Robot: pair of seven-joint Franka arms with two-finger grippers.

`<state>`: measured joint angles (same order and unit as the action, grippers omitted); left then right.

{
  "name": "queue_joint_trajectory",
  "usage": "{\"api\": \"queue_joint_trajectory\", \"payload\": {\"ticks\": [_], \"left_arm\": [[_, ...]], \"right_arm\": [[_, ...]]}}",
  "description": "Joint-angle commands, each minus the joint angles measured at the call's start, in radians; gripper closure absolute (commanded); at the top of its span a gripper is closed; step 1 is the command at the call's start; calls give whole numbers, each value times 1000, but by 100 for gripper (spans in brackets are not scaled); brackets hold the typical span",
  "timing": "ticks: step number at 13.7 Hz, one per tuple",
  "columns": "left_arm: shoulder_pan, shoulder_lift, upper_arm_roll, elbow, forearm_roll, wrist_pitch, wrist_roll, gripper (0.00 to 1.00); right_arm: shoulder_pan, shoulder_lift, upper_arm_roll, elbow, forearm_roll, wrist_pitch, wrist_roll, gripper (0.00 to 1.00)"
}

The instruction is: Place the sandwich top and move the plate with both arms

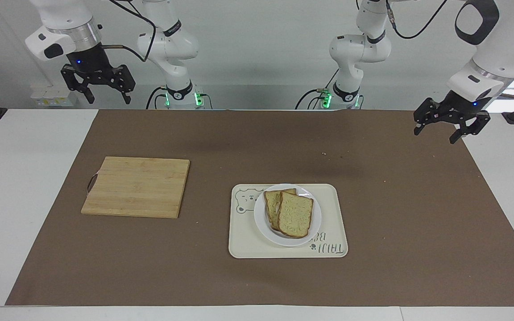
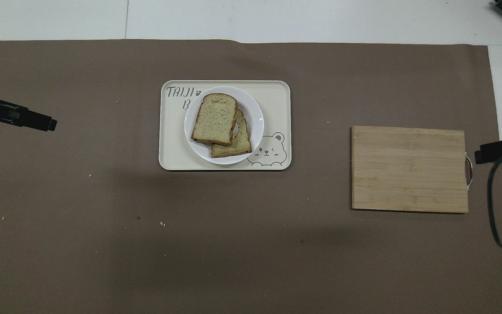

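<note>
The sandwich top (image 1: 295, 215), a plain bread slice, lies slanted on a second slice on the white plate (image 1: 316, 223). The plate stands on a cream tray. It all shows in the overhead view too: the sandwich top (image 2: 215, 118) on the plate (image 2: 256, 126). My left gripper (image 1: 435, 136) is open and empty, raised over the mat's edge at the left arm's end of the table, well away from the tray; in the overhead view (image 2: 37, 121) it sits at the frame's edge. My right gripper (image 1: 109, 100) is open and empty, and the right arm waits high near its own end (image 2: 501, 149).
The cream tray (image 1: 248, 243) with a bear drawing lies mid-table on the brown mat, also in the overhead view (image 2: 172, 148). A wooden cutting board (image 1: 136, 186) lies toward the right arm's end (image 2: 410, 169). Crumbs dot the mat.
</note>
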<state>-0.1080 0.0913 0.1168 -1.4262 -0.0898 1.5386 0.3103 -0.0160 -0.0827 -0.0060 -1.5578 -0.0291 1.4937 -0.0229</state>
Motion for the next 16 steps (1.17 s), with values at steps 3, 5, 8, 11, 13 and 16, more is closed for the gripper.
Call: {"api": "queue_joint_trajectory", "payload": {"ticks": [3, 5, 8, 11, 13, 16], "left_arm": [[-1, -7, -5, 84, 56, -167, -121, 0], [-1, -41, -16, 75, 47, -164, -170, 0], [1, -64, -10, 43, 41, -172, -211, 0], [-13, -68, -14, 38, 42, -183, -212, 0], [-16, -71, -20, 32, 47, -181, -236, 0], [-15, -77, -22, 23, 51, -180, -257, 0]], "right_arm": [[-2, -9, 0, -7, -8, -9, -20, 0], [-2, -11, 0, -7, -8, -9, -20, 0], [-2, -9, 0, -7, -8, -9, -20, 0], [-2, -9, 0, -7, -8, -9, -20, 0], [-2, -9, 0, -7, -8, -9, -20, 0], [-2, -9, 0, -7, -8, -9, -20, 0]]}}
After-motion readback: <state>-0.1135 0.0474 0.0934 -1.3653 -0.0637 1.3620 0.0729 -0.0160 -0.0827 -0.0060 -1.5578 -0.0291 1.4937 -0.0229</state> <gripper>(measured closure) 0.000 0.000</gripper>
